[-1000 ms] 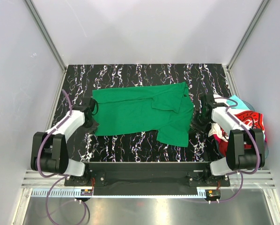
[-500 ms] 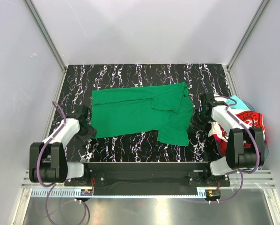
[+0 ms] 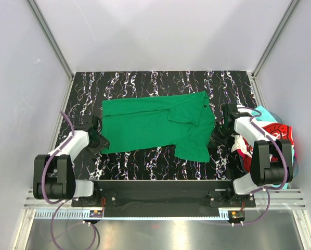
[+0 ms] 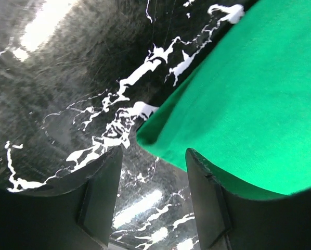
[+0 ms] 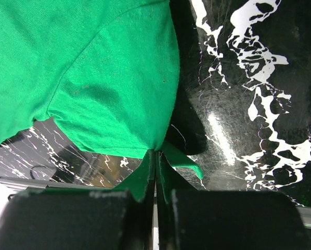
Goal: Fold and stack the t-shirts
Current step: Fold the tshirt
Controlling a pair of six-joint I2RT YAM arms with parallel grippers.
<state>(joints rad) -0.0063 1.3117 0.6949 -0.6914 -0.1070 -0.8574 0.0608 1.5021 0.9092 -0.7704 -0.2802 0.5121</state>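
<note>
At your 9 o'clock the left tool (image 3: 96, 141) stands with its fingers spread at the near-left corner of the green t-shirt (image 3: 145, 125), and that corner lies just ahead of the gap, unclamped. The shirt lies across the middle of the tabletop (image 3: 145, 83), rumpled toward 3 o'clock, where the right tool (image 5: 155, 156) is pressed together, pinching a fold of its edge. At the far 3 o'clock edge you see the red t-shirt (image 3: 277, 133), the turquoise t-shirt (image 3: 262, 112) and the white t-shirt (image 3: 244, 148) heaped together.

My left arm (image 3: 75, 145) sits low, elbow bent. Left gripper (image 4: 153, 155): fingers apart, nothing between them. My right arm (image 3: 248, 127) reaches inward. Right gripper (image 5: 155, 159): fingers pressed together, pinching an edge of the green t-shirt (image 5: 93, 67).
</note>
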